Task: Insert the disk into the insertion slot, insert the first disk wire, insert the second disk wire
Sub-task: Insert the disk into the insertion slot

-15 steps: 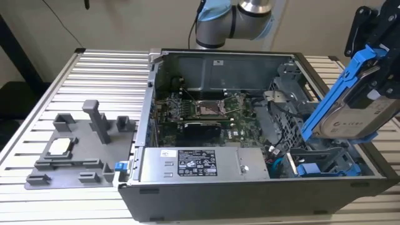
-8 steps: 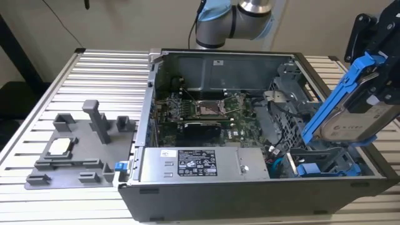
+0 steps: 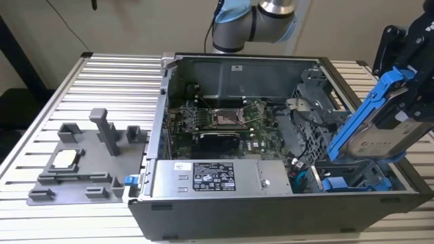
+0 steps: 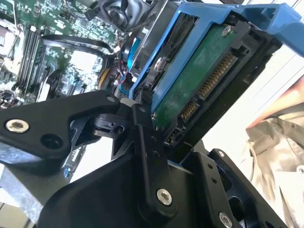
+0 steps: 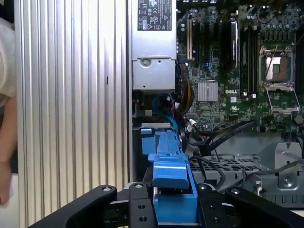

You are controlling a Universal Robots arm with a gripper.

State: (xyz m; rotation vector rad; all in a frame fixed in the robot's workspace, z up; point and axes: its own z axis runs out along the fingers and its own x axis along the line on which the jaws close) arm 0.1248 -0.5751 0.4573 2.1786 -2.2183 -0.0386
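In the exterior view the disk [image 3: 379, 137], a silver-grey drive in a bright blue carrier frame [image 3: 369, 109], hangs steeply tilted over the open computer case's front corner on the exterior view's right. My gripper [image 3: 405, 94] is shut on its upper part. Its lower end hovers just above the insertion slot [image 3: 339, 170] in the grey drive cage. In the second wrist view the disk's green circuit board and connector pins [image 4: 209, 78] face the camera, next to a black finger [image 4: 145, 142]. In the first wrist view the carrier [image 5: 170, 185] is clamped in my gripper [image 5: 171, 211].
Another blue-fronted drive [image 3: 356, 183] sits low in the cage. A grey power-supply box [image 3: 213, 178] lies alongside, with blue cables [image 5: 164, 102] bunched between it and the bay. A grey fixture plate [image 3: 81, 157] rests on the slatted table. A person's arm [image 5: 7, 123] is close by.
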